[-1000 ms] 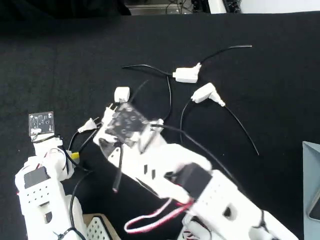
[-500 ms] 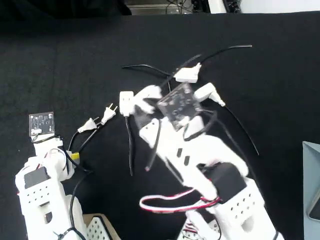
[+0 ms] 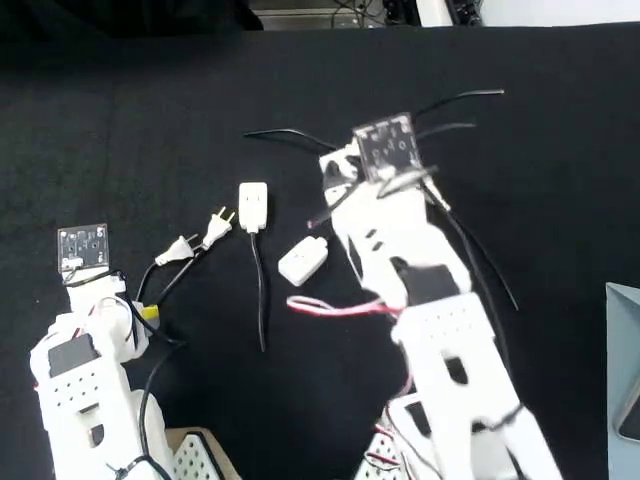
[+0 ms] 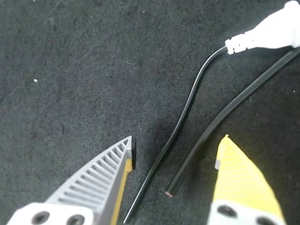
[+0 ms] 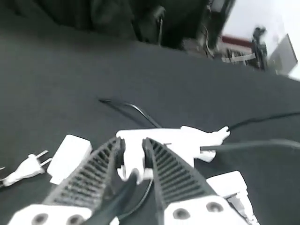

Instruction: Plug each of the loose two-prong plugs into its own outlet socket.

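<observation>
Since my right gripper [image 5: 133,157] is already shut on the white connector [image 5: 173,140], I needn't open up and centre on it before squeezing.

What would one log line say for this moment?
left gripper: open, over cables | right gripper: at white connector | two-prong plug: loose on table | white socket: nothing plugged in

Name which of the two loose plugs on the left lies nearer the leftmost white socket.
The plug right beside the socket; the other plug lies farther left.
</observation>
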Motion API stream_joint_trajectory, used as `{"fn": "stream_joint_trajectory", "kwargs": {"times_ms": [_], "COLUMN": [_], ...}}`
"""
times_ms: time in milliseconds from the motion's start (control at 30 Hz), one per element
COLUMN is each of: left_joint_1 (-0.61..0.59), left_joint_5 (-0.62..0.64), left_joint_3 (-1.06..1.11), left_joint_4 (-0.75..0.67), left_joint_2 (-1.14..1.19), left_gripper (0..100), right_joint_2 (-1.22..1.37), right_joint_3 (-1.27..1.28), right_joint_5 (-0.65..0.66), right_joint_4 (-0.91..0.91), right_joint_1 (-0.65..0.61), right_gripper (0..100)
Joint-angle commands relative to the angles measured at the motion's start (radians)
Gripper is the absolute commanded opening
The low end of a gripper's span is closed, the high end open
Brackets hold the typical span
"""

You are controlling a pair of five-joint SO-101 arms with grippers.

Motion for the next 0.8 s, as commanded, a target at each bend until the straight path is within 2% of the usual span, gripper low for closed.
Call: {"fn": "stream_joint_trajectory", "kwargs": {"times_ms": [0,267,400,667,767], "left_joint_1": [-0.015,-0.016,-0.016,-0.016,-0.016], "left_joint_5": [-0.005,-0.005,-0.005,-0.005,-0.005], "left_joint_3": [-0.007,-0.007,-0.007,-0.007,-0.007], "left_joint_4": [-0.012,-0.012,-0.012,-0.012,-0.012], "left_joint_2": [-0.014,-0.014,-0.014,-0.014,-0.014], "left_gripper": [29,29,29,29,29], "right_joint_2": [0.15,0.449,0.541,0.453,0.394], "right_joint_3": [-0.033,-0.211,-0.268,-0.271,-0.246], "right_joint_5": [0.002,0.002,0.002,-0.002,-0.046], "right_joint_4": [-0.155,-0.23,-0.203,0.031,0.106], "right_joint_1": [0.018,0.13,0.158,0.058,-0.002], "right_gripper": [1.6,2.2,11.0,11.4,11.4]}}
